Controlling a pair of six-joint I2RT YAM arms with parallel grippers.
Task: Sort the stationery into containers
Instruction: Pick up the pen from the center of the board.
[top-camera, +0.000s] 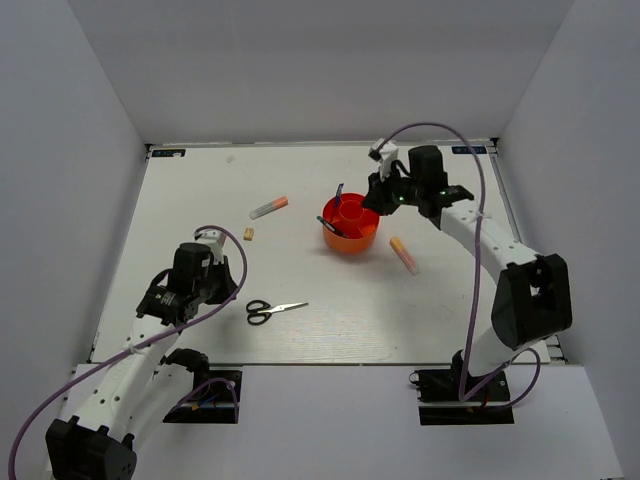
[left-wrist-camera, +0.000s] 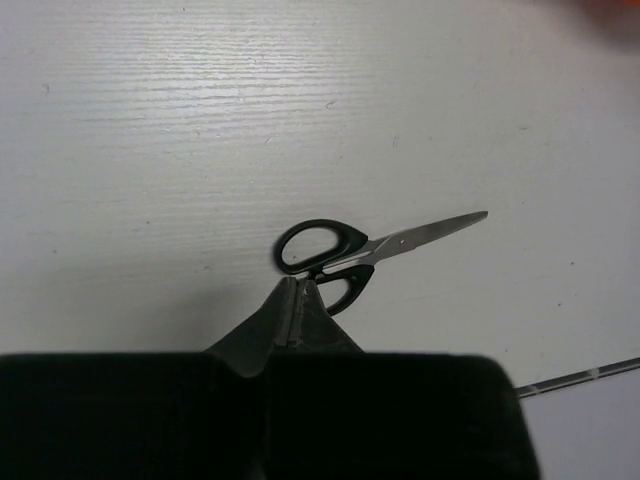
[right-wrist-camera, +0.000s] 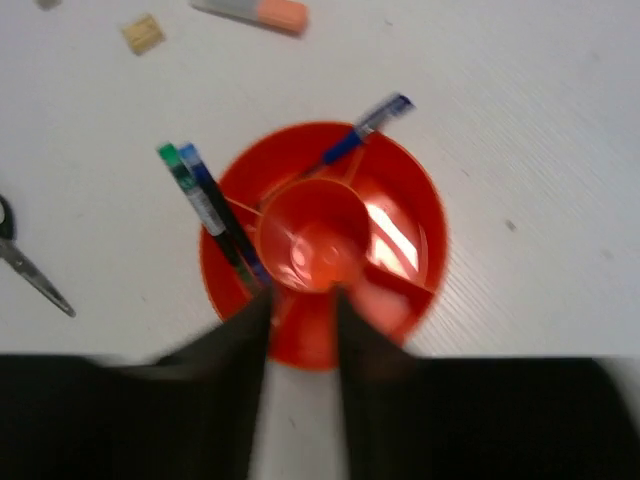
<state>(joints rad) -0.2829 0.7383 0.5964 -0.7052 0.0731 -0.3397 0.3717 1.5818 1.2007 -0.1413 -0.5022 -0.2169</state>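
Observation:
The orange-red organizer cup stands mid-table and holds dark pens. In the right wrist view the cup has two pens leaning on its left side and a blue pen at the back. My right gripper is open and empty just above the cup's rim. The black-handled scissors lie flat in front of my left gripper, which is shut and empty, its tips well above the table, short of the handles.
An orange-capped white marker and a tan eraser lie left of the cup. A peach-orange highlighter lies to its right. The white enclosure walls stand close on three sides.

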